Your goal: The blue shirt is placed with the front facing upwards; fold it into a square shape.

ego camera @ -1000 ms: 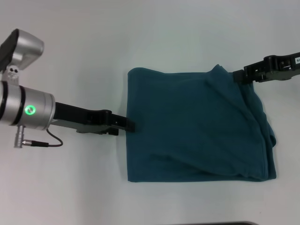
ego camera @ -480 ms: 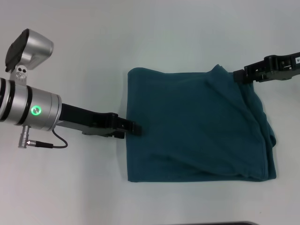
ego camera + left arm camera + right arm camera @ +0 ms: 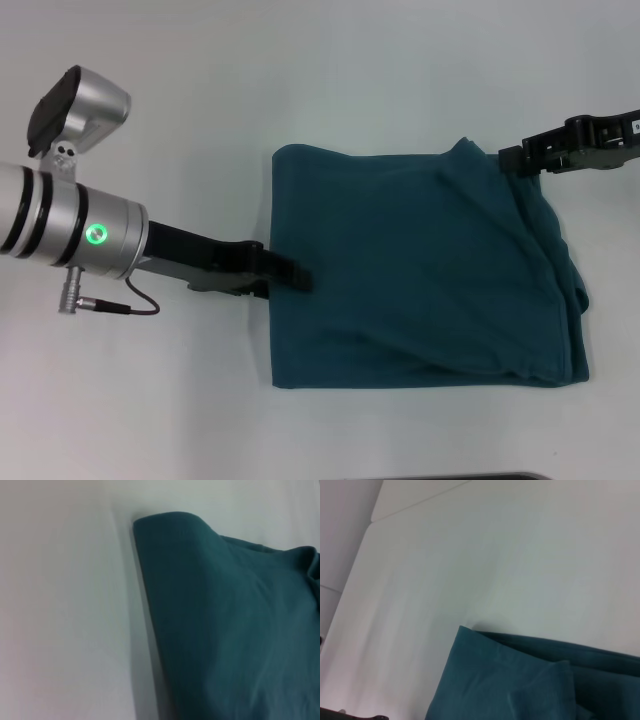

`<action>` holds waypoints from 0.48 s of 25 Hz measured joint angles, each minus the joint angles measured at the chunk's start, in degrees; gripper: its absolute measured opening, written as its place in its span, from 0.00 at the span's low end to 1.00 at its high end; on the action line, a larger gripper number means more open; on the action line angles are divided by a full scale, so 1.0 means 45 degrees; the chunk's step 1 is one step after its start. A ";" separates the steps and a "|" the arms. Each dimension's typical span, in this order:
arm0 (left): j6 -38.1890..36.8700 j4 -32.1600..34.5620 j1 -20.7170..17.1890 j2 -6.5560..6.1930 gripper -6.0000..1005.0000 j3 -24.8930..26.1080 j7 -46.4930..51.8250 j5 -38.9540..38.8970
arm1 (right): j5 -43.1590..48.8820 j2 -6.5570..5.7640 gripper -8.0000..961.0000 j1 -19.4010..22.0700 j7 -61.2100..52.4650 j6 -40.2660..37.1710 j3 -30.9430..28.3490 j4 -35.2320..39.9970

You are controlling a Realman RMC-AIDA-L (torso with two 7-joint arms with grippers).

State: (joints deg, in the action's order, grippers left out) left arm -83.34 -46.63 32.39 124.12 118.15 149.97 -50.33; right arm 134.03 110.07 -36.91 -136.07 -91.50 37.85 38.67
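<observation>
- Left arm [image 3: 75,225]: silver cylindrical wrist section with a lit green ring, a thin black cable looping beneath it, and a grey camera housing on its upper side. It reaches in from the left edge of the head view, low over the white table [image 3: 150,400].
- Left gripper [image 3: 296,277]: black, slender, its tip lying on or just over the left edge of the blue shirt, about halfway along that edge. Whether its fingers are spread or pressed together cannot be told; from above they read as one dark bar.
- Blue shirt [image 3: 420,270]: dark teal, folded into a roughly rectangular stack, lying flat on the table a little right of centre. Plain fabric faces up; no lettering or tag shows. The left edge is a straight, rounded fold, seen close in the left wrist view [image 3: 235,630]. The near edge is fairly even. The right side is looser, with several layers overlapping and diagonal creases running from the far right corner down to the near right corner, where a small bulge of cloth sticks out.
- Right gripper [image 3: 512,160]: black, coming in from the right edge of the head view, its tip at the far right corner of the shirt, touching or just beside the raised fold there. Its finger state cannot be told.
- Containers: none in view.
</observation>
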 joint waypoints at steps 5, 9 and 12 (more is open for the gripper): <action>0.0194 0.0542 0.0392 0.0004 0.60 -0.0014 0.0022 0.0010 | 0.0000 -0.0006 0.44 -0.0001 0.0002 -0.0011 -0.0014 0.0001; 0.0133 0.0680 0.0633 -0.0022 0.60 -0.0090 -0.0117 0.0021 | 0.0001 -0.0006 0.44 -0.0001 0.0003 -0.0018 -0.0014 0.0000; 0.0067 0.0406 0.0588 -0.0014 0.60 -0.0161 -0.0187 0.0010 | 0.0000 0.0014 0.44 0.0000 0.0003 -0.0021 -0.0014 0.0001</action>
State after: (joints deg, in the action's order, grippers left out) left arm -83.04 -44.80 35.04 124.05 117.42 149.13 -50.29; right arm 134.03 110.13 -36.91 -136.05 -91.60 37.79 38.67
